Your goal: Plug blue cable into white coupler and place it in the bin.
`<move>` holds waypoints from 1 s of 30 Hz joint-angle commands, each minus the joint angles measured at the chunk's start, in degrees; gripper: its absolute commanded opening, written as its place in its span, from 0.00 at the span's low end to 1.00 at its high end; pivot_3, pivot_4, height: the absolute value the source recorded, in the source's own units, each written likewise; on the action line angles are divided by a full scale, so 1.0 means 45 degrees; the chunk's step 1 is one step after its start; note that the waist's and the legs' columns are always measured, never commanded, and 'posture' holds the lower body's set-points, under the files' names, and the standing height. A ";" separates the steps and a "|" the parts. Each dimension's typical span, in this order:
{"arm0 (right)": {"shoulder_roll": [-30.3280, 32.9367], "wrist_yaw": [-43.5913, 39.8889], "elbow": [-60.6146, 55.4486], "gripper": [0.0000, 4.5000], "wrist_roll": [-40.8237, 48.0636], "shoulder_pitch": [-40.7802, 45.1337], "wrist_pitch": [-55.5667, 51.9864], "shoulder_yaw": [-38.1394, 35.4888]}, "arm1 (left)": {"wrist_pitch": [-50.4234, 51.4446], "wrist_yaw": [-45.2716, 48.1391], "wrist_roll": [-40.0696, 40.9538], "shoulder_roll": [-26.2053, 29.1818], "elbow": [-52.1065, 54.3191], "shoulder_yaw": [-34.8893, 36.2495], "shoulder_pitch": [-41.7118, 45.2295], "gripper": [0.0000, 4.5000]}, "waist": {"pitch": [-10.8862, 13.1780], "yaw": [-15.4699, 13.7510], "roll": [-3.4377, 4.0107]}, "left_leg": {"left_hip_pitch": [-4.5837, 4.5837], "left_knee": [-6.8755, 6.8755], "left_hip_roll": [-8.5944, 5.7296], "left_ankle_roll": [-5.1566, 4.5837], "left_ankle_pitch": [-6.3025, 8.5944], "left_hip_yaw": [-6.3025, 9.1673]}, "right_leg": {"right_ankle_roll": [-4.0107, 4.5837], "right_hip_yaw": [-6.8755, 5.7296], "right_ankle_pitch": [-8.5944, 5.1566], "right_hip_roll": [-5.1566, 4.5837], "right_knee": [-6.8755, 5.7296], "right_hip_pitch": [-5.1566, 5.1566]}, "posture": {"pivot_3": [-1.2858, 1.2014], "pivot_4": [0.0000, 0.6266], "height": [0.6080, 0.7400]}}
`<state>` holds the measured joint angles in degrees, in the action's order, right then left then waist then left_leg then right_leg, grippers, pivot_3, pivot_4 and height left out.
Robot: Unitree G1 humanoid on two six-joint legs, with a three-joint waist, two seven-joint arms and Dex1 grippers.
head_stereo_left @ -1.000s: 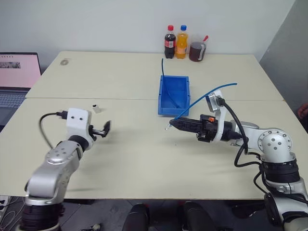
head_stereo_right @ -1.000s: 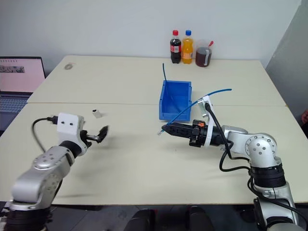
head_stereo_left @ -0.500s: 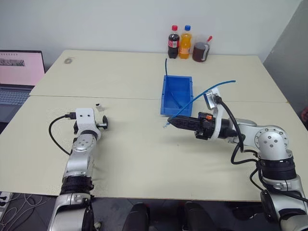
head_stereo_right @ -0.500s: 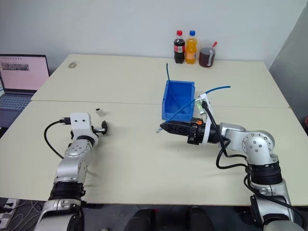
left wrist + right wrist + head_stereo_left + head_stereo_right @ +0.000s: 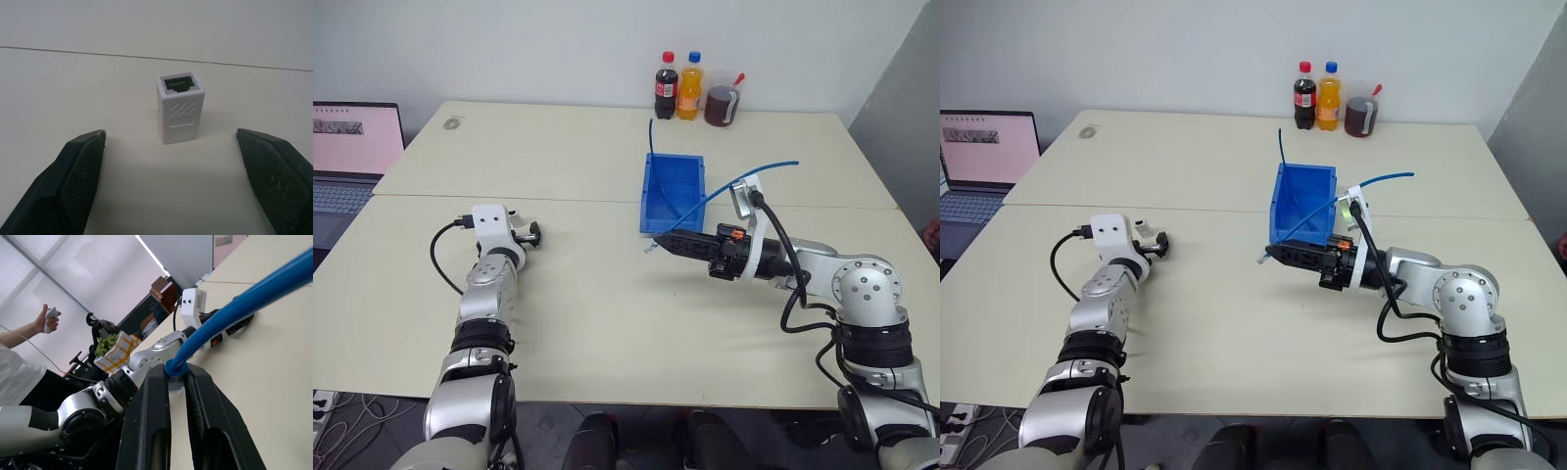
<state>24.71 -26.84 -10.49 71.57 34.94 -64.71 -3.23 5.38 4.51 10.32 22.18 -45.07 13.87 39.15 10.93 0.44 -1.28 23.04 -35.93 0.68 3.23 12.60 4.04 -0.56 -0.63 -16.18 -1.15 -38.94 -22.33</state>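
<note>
The white coupler (image 5: 180, 107) stands upright on the table, its dark socket facing up. It sits between the fingertips of my left gripper (image 5: 169, 132), which is open with a gap on both sides. That left gripper (image 5: 530, 235) lies low over the table at the left. My right gripper (image 5: 658, 242) hovers just in front of the bin (image 5: 675, 158) and points left. It is shut on the blue cable (image 5: 707, 202) close to its pale plug (image 5: 175, 384). From there the cable arcs up and right over the wrist.
A second thin blue strand (image 5: 649, 137) sticks up from the bin's far left corner. Two bottles (image 5: 674, 73) and a jug of dark drink (image 5: 719, 103) stand at the table's far edge. A laptop (image 5: 352, 147) sits far left. A person's raised hand (image 5: 48, 318) holds a controller.
My left arm has stretched forward, bringing its open gripper up to the coupler. The right gripper has kept its place and its hold on the cable. The head camera shifted slightly.
</note>
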 commanded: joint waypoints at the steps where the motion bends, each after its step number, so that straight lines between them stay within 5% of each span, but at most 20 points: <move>1: -0.0107 0.0155 -0.0428 0.03 0.0334 0.0293 -0.0039 -0.0360 | -0.0836 0.0044 -0.0088 0.0163 -0.0756 0.0219 0.0775 0.99 | 0.0000 0.0003 0.0000 | 0.0000 0.0000 -0.0001 0.0000 0.0000 -0.0001 | -0.0001 0.0000 0.0001 0.0000 0.0001 0.0000 | 0.52 0.24 1.00; 6: -0.0075 0.0201 -0.0504 0.03 0.0387 0.0194 -0.0109 -0.0454 | -0.1017 0.0166 0.0054 0.0154 -0.1657 0.0369 0.1286 0.96 | 0.0000 0.0016 0.0000 | 0.0000 0.0000 0.0000 0.0000 0.0000 -0.0001 | -0.0002 -0.0001 0.0002 0.0000 0.0000 -0.0001 | 0.52 0.24 1.00; 22: -0.0144 0.0351 -0.0655 0.03 0.0353 -0.0209 -0.0125 -0.0631 | -0.1550 0.0452 0.0061 0.0641 -0.2843 0.0675 0.1835 0.20 | 0.0000 0.0086 0.0000 | -0.0001 0.0001 0.0000 0.0000 0.0000 0.0000 | -0.0004 -0.0002 0.0004 0.0001 -0.0004 -0.0001 | 0.52 0.24 1.00; 27: -0.0180 0.0357 -0.0644 0.03 0.0221 -0.0222 -0.0035 -0.0601 | -0.1442 0.0646 -0.0433 0.0874 -0.2720 0.0191 0.1842 0.17 | 0.0000 0.0166 0.0000 | -0.0001 0.0000 0.0000 0.0000 0.0000 0.0000 | -0.0005 -0.0002 0.0004 0.0000 -0.0004 -0.0001 | 0.52 0.24 1.00; 30: -0.0197 0.0369 -0.0707 0.03 -0.0035 -0.0093 0.0110 -0.0521 | -0.1014 0.3116 -0.0703 0.0967 -0.1335 -0.0946 0.1411 0.17 | 0.0000 0.0196 0.0000 | 0.0000 0.0001 -0.0001 0.0000 0.0000 0.0003 | -0.0005 -0.0006 0.0005 0.0001 -0.0006 -0.0001 | 0.52 0.24 1.00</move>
<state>23.95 -24.90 -11.15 71.39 33.74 -65.39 -4.57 0.41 11.54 8.15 25.62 -57.06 12.66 45.72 10.93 1.32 -1.27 23.04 -35.92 0.67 3.23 12.60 4.05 -0.59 -0.66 -16.16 -1.15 -38.96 -22.33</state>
